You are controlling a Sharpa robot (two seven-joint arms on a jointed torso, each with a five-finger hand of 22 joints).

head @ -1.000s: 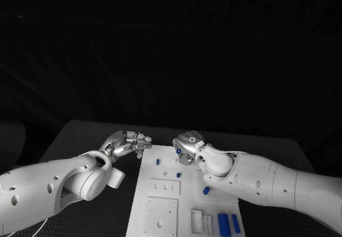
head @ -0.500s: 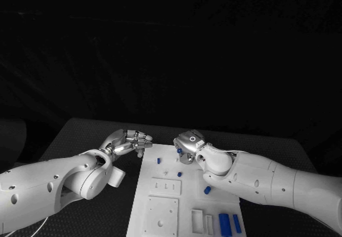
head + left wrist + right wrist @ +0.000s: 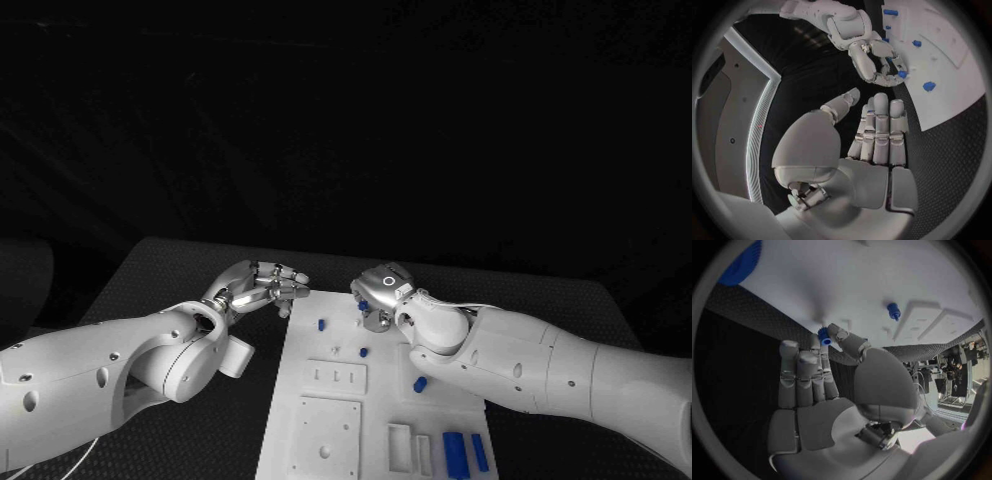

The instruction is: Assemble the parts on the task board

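The task board [image 3: 335,400] lies flat in the middle of the black counter [image 3: 173,270], running from six o'clock up toward twelve. Small blue parts [image 3: 451,451] sit on it, a pair near its five o'clock corner and single ones further up. At the board's far end the right hand [image 3: 381,292] pinches a small blue part [image 3: 824,338] between thumb and fingertip, right at the board's edge. At ten o'clock the left hand [image 3: 265,288] hovers beside the board, fingers straight and together, holding nothing
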